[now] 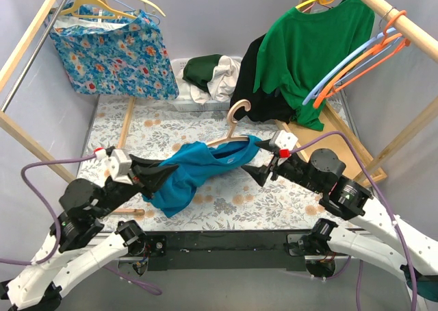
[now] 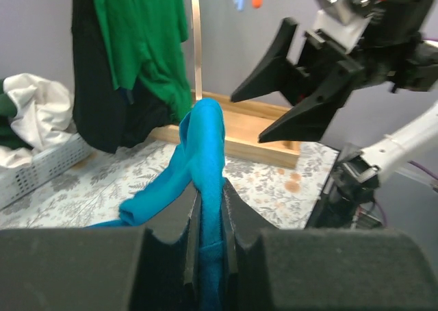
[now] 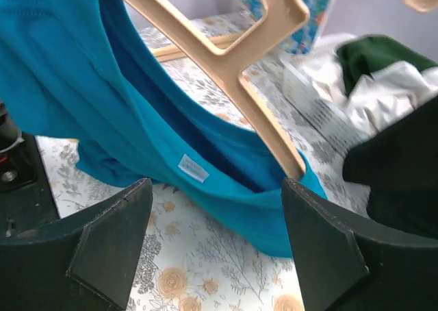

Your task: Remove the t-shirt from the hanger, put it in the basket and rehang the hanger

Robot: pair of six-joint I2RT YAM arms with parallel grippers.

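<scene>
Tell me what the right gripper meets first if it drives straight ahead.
Most likely the blue t-shirt draped on the wooden hanger, straight ahead of the open right gripper; depth is unclear.

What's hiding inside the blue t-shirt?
A wooden hanger. Its hook and middle stick out at the collar of the blue t-shirt. The cloth covers the ends of its arms, so you can't see how far in they reach.

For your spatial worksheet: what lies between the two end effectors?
The teal fabric t-shirt on its pale wooden hanger spans that gap; the top view shows it.
</scene>
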